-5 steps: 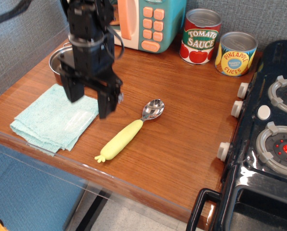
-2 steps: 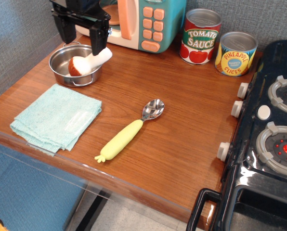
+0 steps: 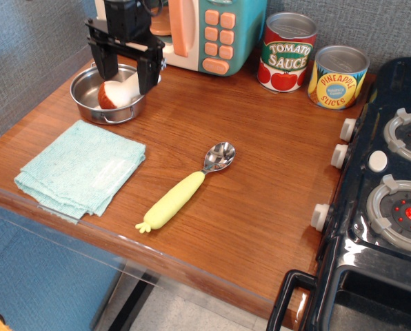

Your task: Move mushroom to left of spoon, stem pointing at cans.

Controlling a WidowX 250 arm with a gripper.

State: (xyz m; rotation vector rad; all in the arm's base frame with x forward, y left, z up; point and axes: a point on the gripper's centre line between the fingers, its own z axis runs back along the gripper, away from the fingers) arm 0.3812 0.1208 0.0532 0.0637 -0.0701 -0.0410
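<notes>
The mushroom (image 3: 113, 94) lies on its side in a steel pot (image 3: 86, 95) at the back left, its reddish-brown cap to the left and its cream stem to the right. My gripper (image 3: 127, 74) is open just above the pot, one finger on each side of the mushroom, and hides part of the stem. The spoon (image 3: 185, 187) lies on the wooden table, metal bowl to the upper right, yellow-green handle to the lower left. The tomato sauce can (image 3: 287, 53) and the pineapple slices can (image 3: 338, 77) stand at the back right.
A light-blue folded cloth (image 3: 81, 167) lies left of the spoon near the front edge. A toy microwave (image 3: 209, 31) stands at the back behind the pot. A black toy stove (image 3: 392, 179) fills the right side. Grey walls close the back and the left.
One second ago my gripper hung low over the cloth's right edge, left of the spoon. It has moved back to the pot and now sits lower around the mushroom than 0.4 s ago.
</notes>
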